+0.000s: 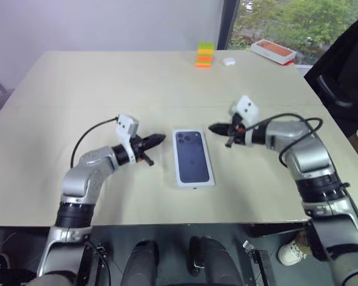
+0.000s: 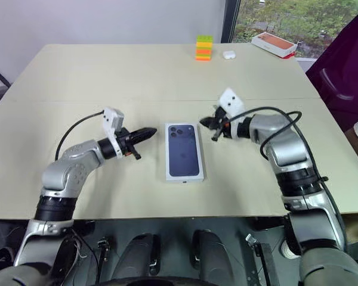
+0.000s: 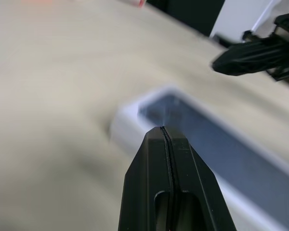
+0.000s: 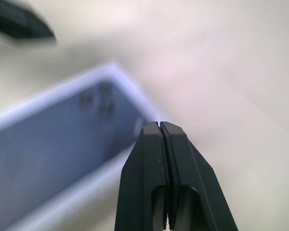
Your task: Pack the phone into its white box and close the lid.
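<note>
Lying flat near the middle of the pale surface, the lid shows its printed top: a dark blue phone back with a cluster of camera lenses at its far left corner. It covers whatever sits under it, so the white box and the phone cannot be made out. Any writing on the print is too small to read.

The left tool hangs just off the lid's left long edge, near the far end, apart from it, its two black fingers pressed together to a thin seam and holding nothing. The right tool hangs just off the far right corner, also apart from the lid, fingers shut tight and empty. The two tips point toward each other across the lid's far end. In both wrist views the lid is blurred, a white rim around a blue panel.

At the far edge stand a stack of coloured blocks, a small white case and an orange-topped box; its label cannot be read.
</note>
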`<state>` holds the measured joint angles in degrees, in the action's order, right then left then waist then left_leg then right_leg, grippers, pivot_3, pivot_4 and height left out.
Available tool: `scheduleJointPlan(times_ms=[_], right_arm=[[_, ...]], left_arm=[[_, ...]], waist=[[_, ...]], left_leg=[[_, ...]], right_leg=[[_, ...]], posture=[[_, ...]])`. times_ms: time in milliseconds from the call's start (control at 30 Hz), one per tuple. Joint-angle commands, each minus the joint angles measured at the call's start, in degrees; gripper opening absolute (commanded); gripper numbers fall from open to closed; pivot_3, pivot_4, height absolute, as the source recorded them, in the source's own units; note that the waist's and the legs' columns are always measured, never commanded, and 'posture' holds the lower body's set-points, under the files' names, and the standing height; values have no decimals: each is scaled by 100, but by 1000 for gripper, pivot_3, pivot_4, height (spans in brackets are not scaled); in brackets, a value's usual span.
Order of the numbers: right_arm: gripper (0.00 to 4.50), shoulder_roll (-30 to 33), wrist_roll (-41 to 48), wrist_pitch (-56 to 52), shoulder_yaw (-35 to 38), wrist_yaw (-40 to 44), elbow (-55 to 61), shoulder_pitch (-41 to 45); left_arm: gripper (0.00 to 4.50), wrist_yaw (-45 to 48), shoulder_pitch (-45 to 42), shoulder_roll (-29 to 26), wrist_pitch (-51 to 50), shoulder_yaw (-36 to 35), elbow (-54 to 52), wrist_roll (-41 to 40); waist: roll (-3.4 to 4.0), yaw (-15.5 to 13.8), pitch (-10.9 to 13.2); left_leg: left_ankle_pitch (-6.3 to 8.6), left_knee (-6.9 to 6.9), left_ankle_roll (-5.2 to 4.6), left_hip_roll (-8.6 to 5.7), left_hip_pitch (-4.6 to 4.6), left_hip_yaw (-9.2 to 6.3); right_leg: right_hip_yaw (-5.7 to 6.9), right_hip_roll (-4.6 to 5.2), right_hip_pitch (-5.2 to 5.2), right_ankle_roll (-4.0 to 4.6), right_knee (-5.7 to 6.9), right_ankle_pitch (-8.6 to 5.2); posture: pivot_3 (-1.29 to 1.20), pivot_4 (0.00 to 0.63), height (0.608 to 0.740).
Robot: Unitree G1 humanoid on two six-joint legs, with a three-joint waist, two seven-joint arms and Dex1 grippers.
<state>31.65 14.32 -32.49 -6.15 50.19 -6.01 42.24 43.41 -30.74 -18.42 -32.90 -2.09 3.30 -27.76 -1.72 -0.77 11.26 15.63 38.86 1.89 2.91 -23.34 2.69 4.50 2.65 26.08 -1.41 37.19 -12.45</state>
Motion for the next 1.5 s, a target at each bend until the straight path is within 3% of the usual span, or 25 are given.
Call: scheduleJointPlan(times_ms=[33,167,333,700,900,1033,1133,1367,1400,1500], right_arm=[[57,-204,-93,173,-16,-188,-106,-16],[57,-390,-403,372,-297,-389,-96,-303],[57,-264,-880,197,-902,-367,65,-788],[57,843,495,-574,-663,1489,1843,-1641],[57,595,623,-563,-288,1109,1599,-1495],[57,346,729,-277,243,766,1025,-1146],[831,280,922,-148,548,826,740,-990],[4179,609,680,1127,709,1261,406,-926],[4444,700,749,1219,804,1392,298,-870],[4444,953,901,1525,1024,1728,198,-939]], left_arm=[[0,9,-266,292,438,282,363,238],[0,87,-287,440,854,628,862,657],[0,386,22,62,981,1057,976,1105],[0,1562,872,-620,196,1309,-636,387],[0,1052,805,-622,942,823,-370,677],[0,1116,645,-973,885,282,-83,447],[781,1208,514,-1205,835,-141,171,245],[4120,1555,416,-1830,1149,-770,600,131],[4420,1610,432,-1953,1177,-862,650,125],[4420,1753,730,-2315,1101,-1173,362,-43]], waist=[[0,2,0],[0,10,0],[14,38,-10],[28,5,-21],[28,22,-20],[29,17,-18],[30,1,-18],[32,11,-16],[32,9,-16],[32,12,-13]], left_leg=[[0,4,-1,-1,-1,0],[2,15,-3,-3,0,3],[4,12,-6,2,4,1],[24,12,-35,-1,65,-3],[25,11,-38,1,68,-3],[25,12,-37,2,63,-3],[25,11,-38,1,62,0],[25,11,-38,0,57,2],[25,10,-38,0,57,2],[25,10,-38,1,56,3]], right_leg=[[1,2,-3,-1,-1,1],[0,5,-8,-7,-1,5],[0,-2,-6,-7,4,5],[2,3,-78,-15,-17,-6],[0,-2,-76,-18,-16,-7],[0,-4,-72,-17,-15,-6],[0,-3,-71,-17,-17,-7],[1,2,-69,-19,-19,-7],[1,2,-69,-19,-19,-8],[1,2,-69,-19,-20,-7]], posture=[[0,150,740],[0,150,740],[0,150,740],[0,150,740],[0,150,740],[0,150,740],[0,150,740],[0,150,740],[0,150,740],[0,150,740]])
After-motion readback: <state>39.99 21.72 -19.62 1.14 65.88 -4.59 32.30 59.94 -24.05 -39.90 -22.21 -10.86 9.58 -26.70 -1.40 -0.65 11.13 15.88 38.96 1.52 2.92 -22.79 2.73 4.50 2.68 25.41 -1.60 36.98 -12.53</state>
